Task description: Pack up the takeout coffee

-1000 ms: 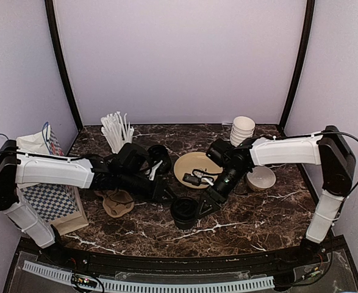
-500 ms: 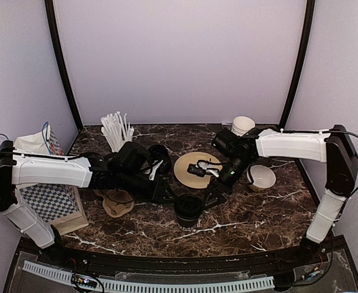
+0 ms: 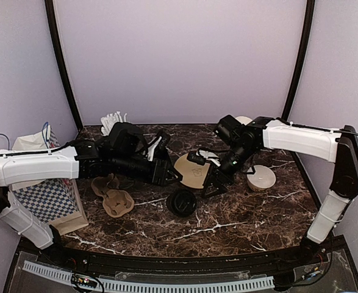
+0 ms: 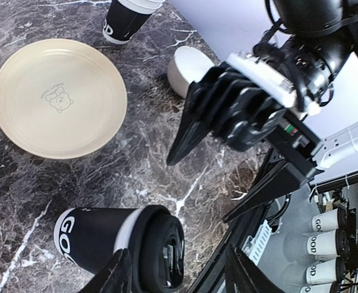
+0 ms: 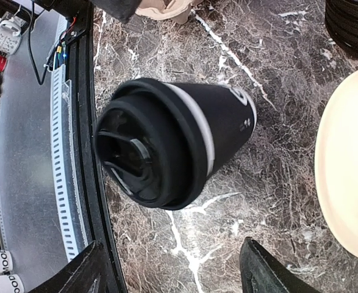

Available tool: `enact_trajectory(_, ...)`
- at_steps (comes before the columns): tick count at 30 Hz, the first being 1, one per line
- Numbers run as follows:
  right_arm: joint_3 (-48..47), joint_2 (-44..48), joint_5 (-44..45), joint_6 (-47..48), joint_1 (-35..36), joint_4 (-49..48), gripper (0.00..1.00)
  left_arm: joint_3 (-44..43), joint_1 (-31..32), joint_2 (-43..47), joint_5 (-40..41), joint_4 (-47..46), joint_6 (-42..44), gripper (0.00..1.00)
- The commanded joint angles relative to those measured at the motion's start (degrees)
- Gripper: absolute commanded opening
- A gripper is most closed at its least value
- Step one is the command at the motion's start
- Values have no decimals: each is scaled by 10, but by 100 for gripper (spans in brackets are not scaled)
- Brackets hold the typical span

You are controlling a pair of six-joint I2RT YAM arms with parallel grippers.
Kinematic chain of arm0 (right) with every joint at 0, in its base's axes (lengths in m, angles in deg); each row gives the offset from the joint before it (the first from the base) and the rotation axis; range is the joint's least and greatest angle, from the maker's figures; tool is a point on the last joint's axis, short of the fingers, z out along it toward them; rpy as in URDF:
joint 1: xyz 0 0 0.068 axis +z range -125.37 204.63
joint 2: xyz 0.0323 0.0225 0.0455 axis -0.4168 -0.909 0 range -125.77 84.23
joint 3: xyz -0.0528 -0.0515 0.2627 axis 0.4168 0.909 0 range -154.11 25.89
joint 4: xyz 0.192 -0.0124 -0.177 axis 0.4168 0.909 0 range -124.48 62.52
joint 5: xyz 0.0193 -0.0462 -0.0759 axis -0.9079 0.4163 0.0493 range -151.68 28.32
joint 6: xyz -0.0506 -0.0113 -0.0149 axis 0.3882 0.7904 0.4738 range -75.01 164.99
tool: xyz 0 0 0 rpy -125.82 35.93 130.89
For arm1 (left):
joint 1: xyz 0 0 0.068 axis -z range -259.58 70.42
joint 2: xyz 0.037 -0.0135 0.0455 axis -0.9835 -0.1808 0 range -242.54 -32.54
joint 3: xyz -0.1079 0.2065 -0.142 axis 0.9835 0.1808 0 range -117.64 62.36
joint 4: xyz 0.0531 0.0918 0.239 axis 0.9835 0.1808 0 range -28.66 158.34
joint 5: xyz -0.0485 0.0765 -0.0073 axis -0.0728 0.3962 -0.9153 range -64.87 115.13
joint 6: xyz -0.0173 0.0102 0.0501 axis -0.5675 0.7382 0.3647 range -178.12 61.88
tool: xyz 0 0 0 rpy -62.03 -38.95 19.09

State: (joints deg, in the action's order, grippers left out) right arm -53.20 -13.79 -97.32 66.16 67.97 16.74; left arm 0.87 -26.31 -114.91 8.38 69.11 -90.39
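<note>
Partly open, left tool (image 3: pixel 168 174) and right tool (image 3: pixel 212 185) hold nothing near cup (image 3: pixel 182 202).

Marble table (image 3: pixel 246 220) bears lidded cup (image 3: pixel 182 202), plate (image 3: pixel 194 170), bowl (image 3: pixel 261 178), carrier (image 3: pixel 114 198).

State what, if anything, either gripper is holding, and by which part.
Nothing is held. The left gripper and the right gripper are both open, and the lidded cup lies on its side on the table.
</note>
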Motion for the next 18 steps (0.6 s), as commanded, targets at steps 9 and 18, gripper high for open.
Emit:
enact_trajectory(9, -32, 15, 24, 46, -1, -10, 76, -21, 4, -13, 37, 58, 76, 57)
enact_trajectory(18, 28, 118, -41, 187, -22, 87, 78, 73, 61, 85, 53, 87, 417, 74)
